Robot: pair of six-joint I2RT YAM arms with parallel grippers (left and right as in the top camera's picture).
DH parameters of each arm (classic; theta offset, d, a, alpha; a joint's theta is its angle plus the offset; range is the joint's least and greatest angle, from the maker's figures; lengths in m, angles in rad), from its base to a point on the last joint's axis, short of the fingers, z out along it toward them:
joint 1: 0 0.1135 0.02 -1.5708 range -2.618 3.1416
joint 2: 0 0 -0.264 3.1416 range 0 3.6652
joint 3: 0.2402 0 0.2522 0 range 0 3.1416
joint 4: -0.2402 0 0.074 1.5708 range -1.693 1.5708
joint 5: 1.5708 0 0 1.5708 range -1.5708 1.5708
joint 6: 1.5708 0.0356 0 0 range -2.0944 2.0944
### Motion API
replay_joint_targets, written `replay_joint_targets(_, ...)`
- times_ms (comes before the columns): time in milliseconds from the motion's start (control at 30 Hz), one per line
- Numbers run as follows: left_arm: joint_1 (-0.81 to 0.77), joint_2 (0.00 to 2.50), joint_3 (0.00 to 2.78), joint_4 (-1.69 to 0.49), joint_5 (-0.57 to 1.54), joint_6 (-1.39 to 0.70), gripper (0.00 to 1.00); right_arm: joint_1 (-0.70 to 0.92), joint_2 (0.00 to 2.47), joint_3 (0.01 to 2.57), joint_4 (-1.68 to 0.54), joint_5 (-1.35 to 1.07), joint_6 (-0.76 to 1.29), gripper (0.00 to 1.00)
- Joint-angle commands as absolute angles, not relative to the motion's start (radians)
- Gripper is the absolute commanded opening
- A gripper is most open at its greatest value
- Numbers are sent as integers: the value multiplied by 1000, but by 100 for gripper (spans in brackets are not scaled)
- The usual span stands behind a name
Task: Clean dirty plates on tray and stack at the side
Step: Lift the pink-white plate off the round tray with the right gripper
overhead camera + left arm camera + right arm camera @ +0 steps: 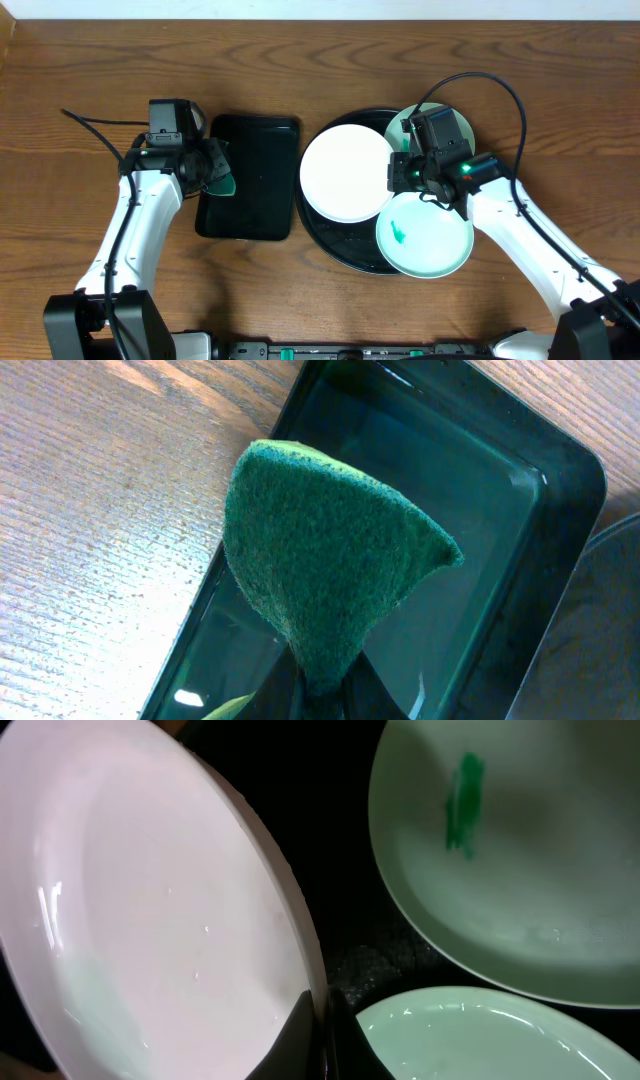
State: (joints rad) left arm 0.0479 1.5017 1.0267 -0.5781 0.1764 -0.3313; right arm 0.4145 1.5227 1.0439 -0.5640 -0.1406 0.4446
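Starting nearest the arms' bases, a pale mint round plate point(425, 235) with a small teal smear sits at the near right edge of the large round glossy black tray point(340, 252), partly overhanging its rim. Just beyond it, the round white plate point(345, 172) fills the tray's left half. The right gripper point(318, 1038) has its fingers pressed together on that plate's right rim, and the face shown in the right wrist view has no smear. Whether the plate is lifted off the tray cannot be told.

Off to the left, over the smaller rectangular black tray point(250, 180), the left gripper point(322, 695) pinches a dark green scouring pad point(330, 560) by its narrow end, with the wide end hanging free above the tray's left side. Farthest back, a second pale mint plate point(480, 1035) lies on the round tray, mostly hidden beneath the right wrist.

The step in hand looks like dealing with the white plate. Since it appears clean, the next move probably calls for carrying it clear of the tray onto the brown wooden table point(100, 60) without knocking either mint plate. The pad would then go to the smeared ones.
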Motion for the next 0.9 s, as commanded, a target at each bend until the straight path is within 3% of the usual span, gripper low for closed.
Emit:
replay_joint_targets(0, 48, 1506, 1020, -574, 163, -307, 8, 411, 1512, 1040, -567, -146, 487, 1)
replay_joint_targets(433, 48, 1506, 1020, -575, 163, -307, 8, 414, 1563, 1040, -504, -74, 593, 1)
replay_joint_targets(867, 48, 1506, 1020, -574, 163, -308, 8, 489, 1643, 1044, -218, -59, 778, 1)
